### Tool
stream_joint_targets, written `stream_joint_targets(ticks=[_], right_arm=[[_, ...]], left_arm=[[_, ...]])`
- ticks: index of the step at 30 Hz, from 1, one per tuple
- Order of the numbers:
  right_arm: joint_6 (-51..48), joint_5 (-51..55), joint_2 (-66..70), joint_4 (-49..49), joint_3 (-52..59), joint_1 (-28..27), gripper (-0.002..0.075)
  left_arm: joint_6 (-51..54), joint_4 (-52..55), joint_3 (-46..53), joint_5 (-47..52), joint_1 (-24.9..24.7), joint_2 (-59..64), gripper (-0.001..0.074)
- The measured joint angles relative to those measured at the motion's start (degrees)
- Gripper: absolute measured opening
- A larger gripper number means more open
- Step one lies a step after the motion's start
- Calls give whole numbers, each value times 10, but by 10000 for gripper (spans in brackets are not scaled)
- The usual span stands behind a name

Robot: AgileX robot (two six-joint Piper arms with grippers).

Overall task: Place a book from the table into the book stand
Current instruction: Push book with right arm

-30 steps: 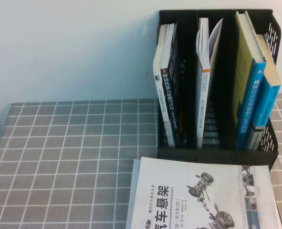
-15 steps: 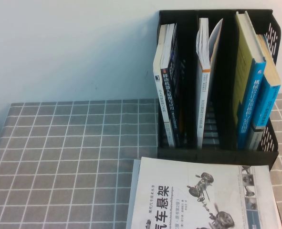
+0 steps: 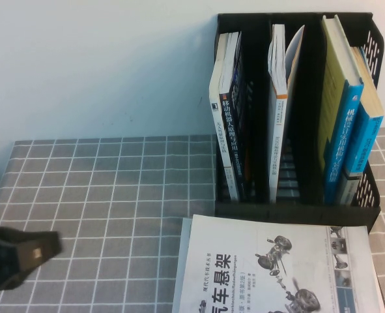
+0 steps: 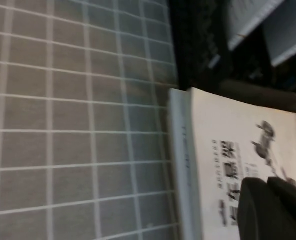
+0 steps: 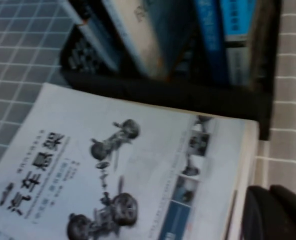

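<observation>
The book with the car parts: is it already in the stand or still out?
Out. The book lies flat, cover up, on the table, in front of the stand.

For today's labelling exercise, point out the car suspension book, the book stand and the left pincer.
car suspension book (image 3: 244, 261): high view, on its white cover.
book stand (image 3: 296, 211): high view, on its black front wall.
left pincer (image 3: 29, 251): high view, on its dark tip above the table.

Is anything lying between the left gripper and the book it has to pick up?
Nothing visible: only bare table separates the shut left gripper, at the left edge, from the book. The right gripper is beside the book's other edge.
</observation>
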Motion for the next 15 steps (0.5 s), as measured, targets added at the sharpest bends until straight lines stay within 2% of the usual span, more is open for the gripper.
stream_joint_targets(ticks=[3, 6, 15], right_arm=[[-89, -1, 66, 87, 0, 0, -3], [-144, -18, 139, 133, -2, 0, -3], [-222, -56, 335, 162, -5, 0, -3]], left_arm=[[96, -109, 0, 39, 0, 58, -3], [169, -196, -1, 82, 0, 114, -3], [262, -315, -1, 115, 0, 239, -3]])
